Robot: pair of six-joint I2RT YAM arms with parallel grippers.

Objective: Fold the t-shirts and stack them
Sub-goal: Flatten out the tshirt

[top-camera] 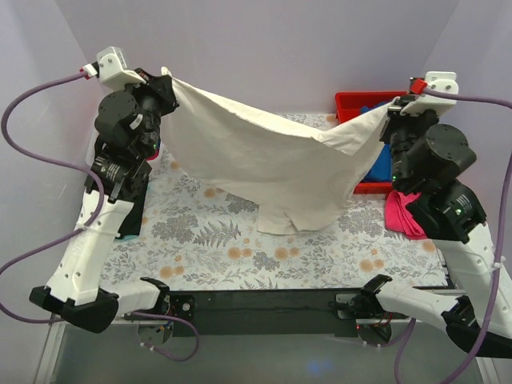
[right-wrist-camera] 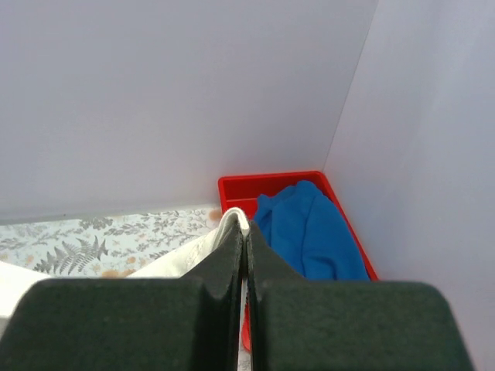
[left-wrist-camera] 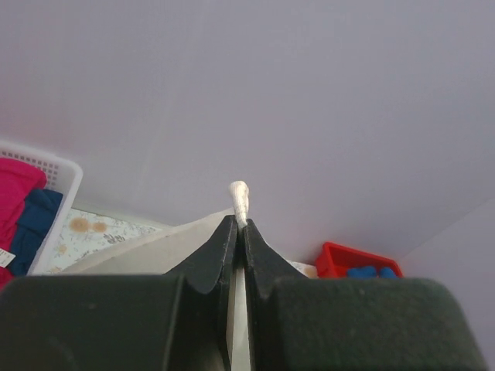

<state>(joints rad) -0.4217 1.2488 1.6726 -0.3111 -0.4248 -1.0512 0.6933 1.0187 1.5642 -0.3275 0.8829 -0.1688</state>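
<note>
- The left gripper [left-wrist-camera: 238,226] has its jaws pressed together on a pinch of the cream-white shirt [top-camera: 264,168]; a small bunched nub of cloth pokes out just past the fingertips
- The right gripper [right-wrist-camera: 244,232] is clamped in the same way on another edge of the same shirt, with a thin fold of cloth showing at the tips of its fingers
- The shirt hangs spread between the two grippers and sags below them in the middle; its lowest part is close over or touching the floral tablecloth [top-camera: 240,248], and which of the two cannot be told
- Beyond and below the right gripper a red bin [right-wrist-camera: 271,179] stands in the corner where the two walls meet; a blue cloth [right-wrist-camera: 309,232] lies crumpled in it and fills most of the part that shows
- Below and to the left of the left gripper is a white basket [left-wrist-camera: 63,174] with a latticed wall; in it lie a pink cloth [left-wrist-camera: 15,193] and, touching it, a navy cloth [left-wrist-camera: 39,220]
- Far off to the right of the left gripper the red bin shows again, with blue in it
- Under the right arm, nearer its base than the gripper, a pink bundle [top-camera: 404,218] lies just beside the red bin; whether any container holds it cannot be told
</note>
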